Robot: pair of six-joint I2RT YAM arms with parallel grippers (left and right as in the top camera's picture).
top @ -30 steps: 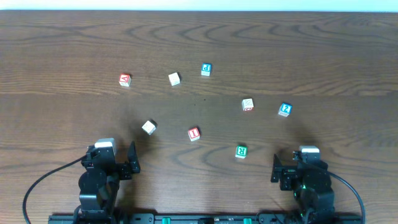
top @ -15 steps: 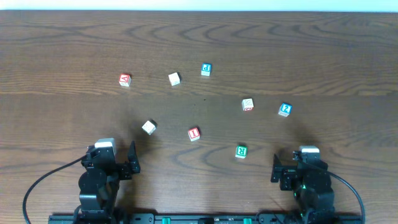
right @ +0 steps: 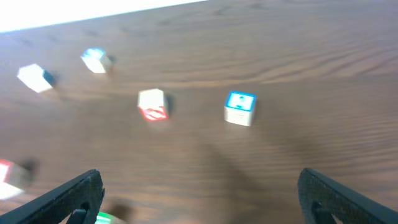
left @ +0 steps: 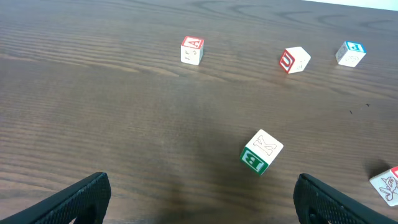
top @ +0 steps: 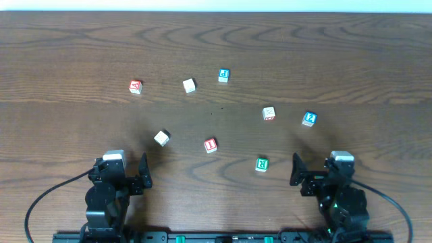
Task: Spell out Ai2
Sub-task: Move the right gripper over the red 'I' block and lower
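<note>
Small letter blocks lie scattered on the wooden table (top: 216, 40). The red A block (top: 136, 86) is at the far left and also shows in the left wrist view (left: 192, 50). The red I block (top: 210, 144) lies near the middle. The blue 2 block (top: 309, 119) is at the right and shows in the right wrist view (right: 239, 107). My left gripper (top: 120, 174) is open and empty near the front edge, apart from all blocks; its wrist view (left: 199, 211) shows bare table between the fingers. My right gripper (top: 324, 177) is open and empty at the front right, its wrist view (right: 205, 205) blurred.
Other blocks: a white one (top: 189, 85), a blue P (top: 224, 75), a white-and-red one (top: 268, 113), a white-and-green K block (top: 161, 138), which lies closest to the left gripper (left: 261, 151), and a green one (top: 262, 163) left of the right gripper.
My right arm has shifted slightly forward and up. The left arm and all blocks have stayed put.
</note>
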